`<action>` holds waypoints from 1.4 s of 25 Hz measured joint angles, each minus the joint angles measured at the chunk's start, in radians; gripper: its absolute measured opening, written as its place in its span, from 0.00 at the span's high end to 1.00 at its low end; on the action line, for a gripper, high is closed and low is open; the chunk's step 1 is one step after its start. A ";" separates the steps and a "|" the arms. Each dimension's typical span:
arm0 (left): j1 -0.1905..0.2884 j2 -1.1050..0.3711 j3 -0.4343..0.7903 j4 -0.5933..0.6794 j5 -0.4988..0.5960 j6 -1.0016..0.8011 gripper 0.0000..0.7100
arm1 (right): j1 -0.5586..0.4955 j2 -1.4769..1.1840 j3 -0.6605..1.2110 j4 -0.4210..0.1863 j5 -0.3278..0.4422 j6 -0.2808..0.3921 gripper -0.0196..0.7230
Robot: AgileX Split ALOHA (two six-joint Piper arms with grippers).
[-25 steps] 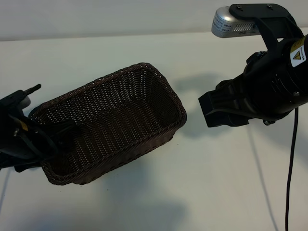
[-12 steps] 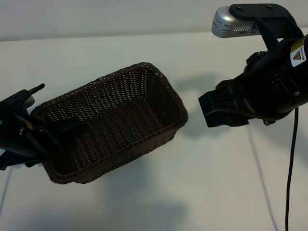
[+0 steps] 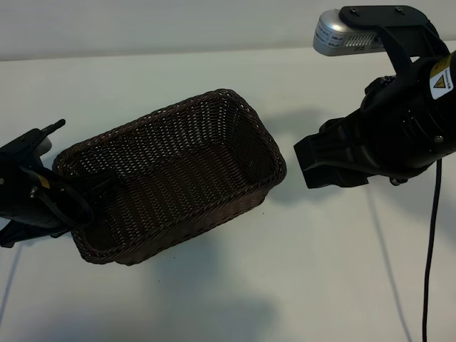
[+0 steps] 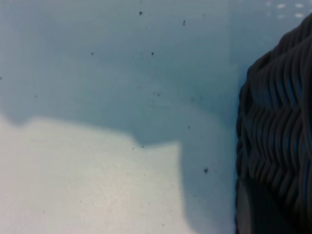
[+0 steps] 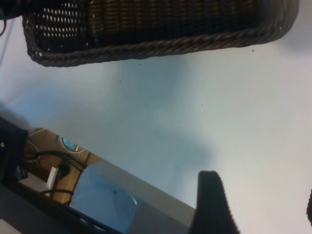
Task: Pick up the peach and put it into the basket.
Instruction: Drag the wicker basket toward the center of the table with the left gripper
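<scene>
At the tabletop's left, the left gripper sits at the basket's left rim, finger state unclear; the right gripper hovers right, fingers spread. No peach shows; locate it before grasping.

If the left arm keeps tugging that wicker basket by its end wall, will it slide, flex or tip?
The basket is open-weave wicker, so probably light and likely to slide on the smooth table. Its base looks wide and its walls low, so tipping seems unlikely. The wall near the left gripper may flex slightly.
</scene>
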 joint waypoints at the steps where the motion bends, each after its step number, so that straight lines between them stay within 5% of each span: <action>1: 0.000 -0.001 0.000 -0.006 -0.001 0.003 0.85 | 0.000 0.000 0.000 0.000 0.000 0.000 0.35; 11: 0.000 -0.084 0.001 -0.159 -0.006 0.201 0.85 | 0.000 0.000 0.000 0.000 0.000 0.000 0.35; 20: 0.024 -0.074 -0.193 -0.191 0.155 0.355 0.85 | 0.000 0.000 0.000 0.000 0.000 0.000 0.35; 35: 0.029 0.262 -0.513 -0.426 0.278 0.699 0.85 | 0.000 0.000 0.000 0.000 0.000 0.000 0.35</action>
